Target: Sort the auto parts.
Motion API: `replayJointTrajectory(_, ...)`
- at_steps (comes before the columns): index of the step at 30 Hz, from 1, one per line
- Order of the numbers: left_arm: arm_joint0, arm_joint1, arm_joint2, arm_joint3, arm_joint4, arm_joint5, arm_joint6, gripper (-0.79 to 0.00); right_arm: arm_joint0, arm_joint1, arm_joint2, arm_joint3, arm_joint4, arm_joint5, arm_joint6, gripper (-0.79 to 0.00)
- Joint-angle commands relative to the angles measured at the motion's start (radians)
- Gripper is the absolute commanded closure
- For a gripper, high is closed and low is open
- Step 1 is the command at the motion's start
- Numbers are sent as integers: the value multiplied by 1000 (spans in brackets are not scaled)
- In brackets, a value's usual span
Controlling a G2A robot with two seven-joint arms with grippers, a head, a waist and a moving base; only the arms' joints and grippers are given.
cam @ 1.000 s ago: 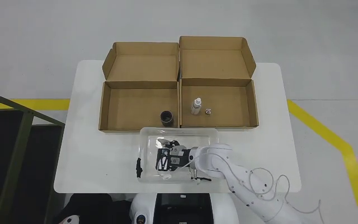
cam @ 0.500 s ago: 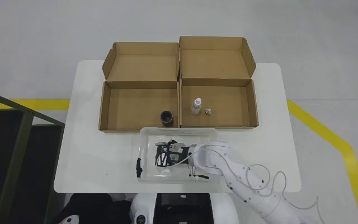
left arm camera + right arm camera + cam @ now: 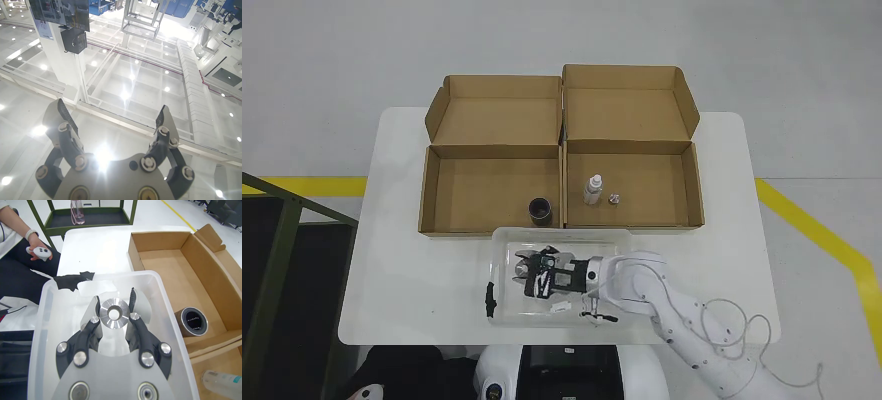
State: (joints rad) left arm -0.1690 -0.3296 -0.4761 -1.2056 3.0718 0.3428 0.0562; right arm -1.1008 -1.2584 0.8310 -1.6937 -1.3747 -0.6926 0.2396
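In the clear plastic bin (image 3: 622, 236) at the table's front, my right gripper (image 3: 526, 268) is shut on a silver metal ring (image 3: 114, 313), its fingers pressed against the ring's two sides. The right wrist view looks down at the ring, the gripper (image 3: 115, 298) and the bin's rim (image 3: 160, 283). A black cylindrical bearing (image 3: 541, 209) lies in the left cardboard box (image 3: 482, 190) near its front right corner (image 3: 192, 321). The right cardboard box (image 3: 652, 190) holds a small white bottle (image 3: 593, 188) and a small metal part (image 3: 614, 198). My left gripper (image 3: 112, 106) is open, pointing up at a ceiling.
Both boxes stand just behind the bin with their lids folded back. A strip of black tape (image 3: 490, 298) hangs on the bin's left rim. A white label (image 3: 96, 289) lies in the bin. A green cart (image 3: 272, 230) stands left of the table.
My right gripper has risen a little, with the ring between its fingers. The parts in the boxes have stayed put.
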Motion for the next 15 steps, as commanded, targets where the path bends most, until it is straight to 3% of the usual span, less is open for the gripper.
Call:
replayJointTrajectory(1,0,0,0,0,0,0,0,-785,-9,3,18,-11,26,0,-14,0)
replayJointTrajectory(15,0,0,0,0,0,0,0,-785,-68,29,172,-107,229,-23,-66,0)
